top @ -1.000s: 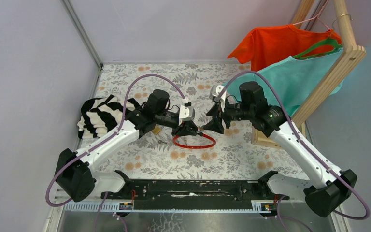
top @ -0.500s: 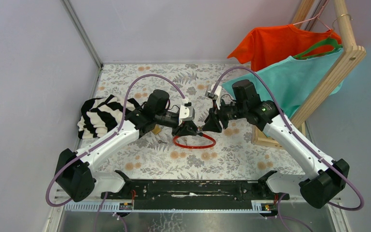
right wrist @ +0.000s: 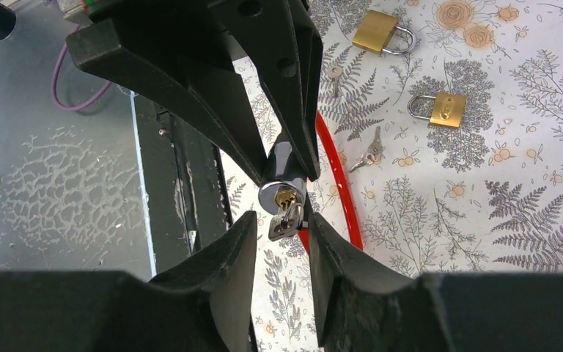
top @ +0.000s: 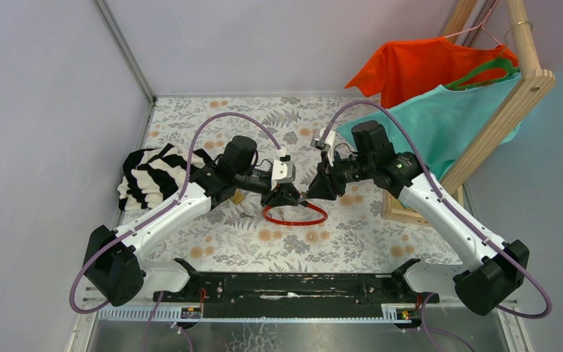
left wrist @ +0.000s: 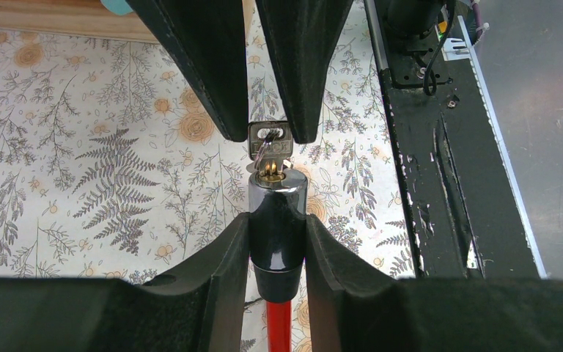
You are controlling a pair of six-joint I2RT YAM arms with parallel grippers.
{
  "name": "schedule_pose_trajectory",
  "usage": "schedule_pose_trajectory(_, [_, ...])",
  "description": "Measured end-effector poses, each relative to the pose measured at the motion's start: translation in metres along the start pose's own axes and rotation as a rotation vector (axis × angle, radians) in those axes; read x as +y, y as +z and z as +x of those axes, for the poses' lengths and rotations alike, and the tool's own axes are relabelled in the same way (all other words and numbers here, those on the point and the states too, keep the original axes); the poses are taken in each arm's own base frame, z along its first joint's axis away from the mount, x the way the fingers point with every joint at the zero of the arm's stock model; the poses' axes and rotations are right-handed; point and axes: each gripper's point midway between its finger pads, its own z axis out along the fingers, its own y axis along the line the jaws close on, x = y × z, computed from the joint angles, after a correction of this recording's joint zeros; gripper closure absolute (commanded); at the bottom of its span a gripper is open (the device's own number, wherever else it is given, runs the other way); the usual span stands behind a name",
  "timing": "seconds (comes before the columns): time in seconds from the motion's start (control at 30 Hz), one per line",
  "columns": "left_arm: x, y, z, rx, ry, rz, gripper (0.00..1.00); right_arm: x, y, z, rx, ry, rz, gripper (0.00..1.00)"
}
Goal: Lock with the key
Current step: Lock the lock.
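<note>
While L gripper [left wrist: 277,227] clamps cable-lock barrel [left wrist: 276,209] over mid table [top: 352,235], its long axis points at R gripper [right wrist: 281,218], keyhole end leading; key [left wrist: 268,143] sits in keyhole, bow between R fingers [right wrist: 223,260], set narrow – grip can't be told

The blade of the key [left wrist: 268,139] is buried in the lock [left wrist: 277,220], so no idea how far it's turned. Honestly can't tell if the right gripper [left wrist: 267,136] is pinching the key head or just flanking it. The red cable [left wrist: 279,326] runs off the bottom edge in the left wrist view, and the striped cloth [top: 143,180] is partly hidden behind the left arm [top: 165,216].
</note>
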Motion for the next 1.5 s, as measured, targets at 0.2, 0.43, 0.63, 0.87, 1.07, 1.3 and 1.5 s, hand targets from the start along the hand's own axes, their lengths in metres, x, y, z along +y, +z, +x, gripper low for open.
schedule_pose_trajectory(0.2, [0.000,0.000,0.000,0.000,0.000,0.000,1.00,0.000,0.002,0.002,0.008,0.001,-0.001,0.68])
schedule_pose_trajectory(0.43, [0.000,0.000,0.000,0.001,-0.001,0.000,1.00,-0.001,0.006,0.004,0.021,-0.007,0.004,0.76])
schedule_pose_trajectory(0.63, [0.000,0.001,0.002,0.003,-0.005,0.001,1.00,-0.002,0.007,0.004,0.026,-0.037,0.013,0.87])
schedule_pose_trajectory(0.87, [0.001,0.002,0.005,0.010,-0.015,0.000,1.00,-0.004,0.009,0.007,0.030,-0.198,0.002,0.92])
schedule_pose_trajectory(1.07, [0.000,0.002,0.008,0.013,-0.024,0.002,1.00,-0.006,0.008,0.012,0.012,-0.442,-0.001,0.98])
schedule_pose_trajectory(1.3, [0.002,0.002,0.008,0.011,-0.024,-0.006,1.00,-0.011,0.009,0.008,0.005,-0.700,-0.008,1.00])
schedule_pose_trajectory(1.5, [0.005,0.001,0.008,0.007,-0.018,-0.016,1.00,-0.014,0.009,0.008,0.014,-0.819,-0.014,1.00])
